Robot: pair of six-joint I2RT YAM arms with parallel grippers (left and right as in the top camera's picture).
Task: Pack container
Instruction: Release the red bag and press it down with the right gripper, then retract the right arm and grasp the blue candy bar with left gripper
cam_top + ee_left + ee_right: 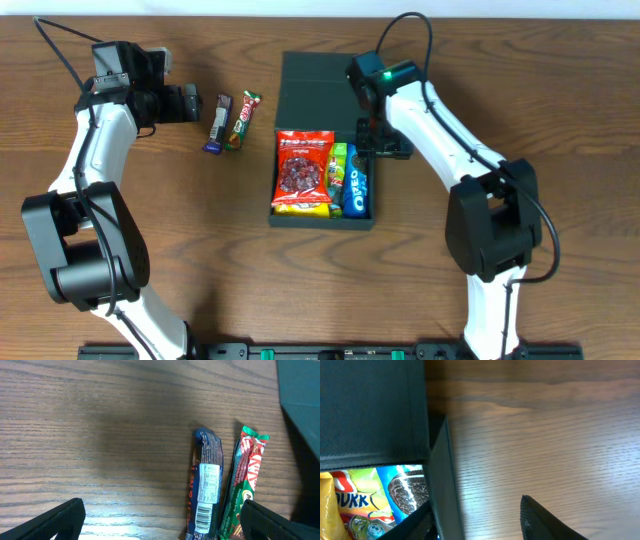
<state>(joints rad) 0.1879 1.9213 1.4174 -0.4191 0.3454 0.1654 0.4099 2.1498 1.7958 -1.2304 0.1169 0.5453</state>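
Next bar for the dark teal-green square rigid container (320,222), lying open mid-worktop (250,285) with its lid flat behind.

Lower the left gripper (198,102), spread wide and empty just left of the two loose bars, onto the dark blue wrapped bar (205,485) first, as the nearer one. Close across its narrow width at mid-length, to avoid dragging the red-and-green wrapped bar (247,480) just beside it. Lift clear before swinging right. Lay it flat, probably on top of the red snack bag (305,165), green packet (338,170) and blue Oreo pack (358,185) already filling the floor. Hold the right gripper (384,142), released and seemingly astride the container's right wall, clear of the opening.
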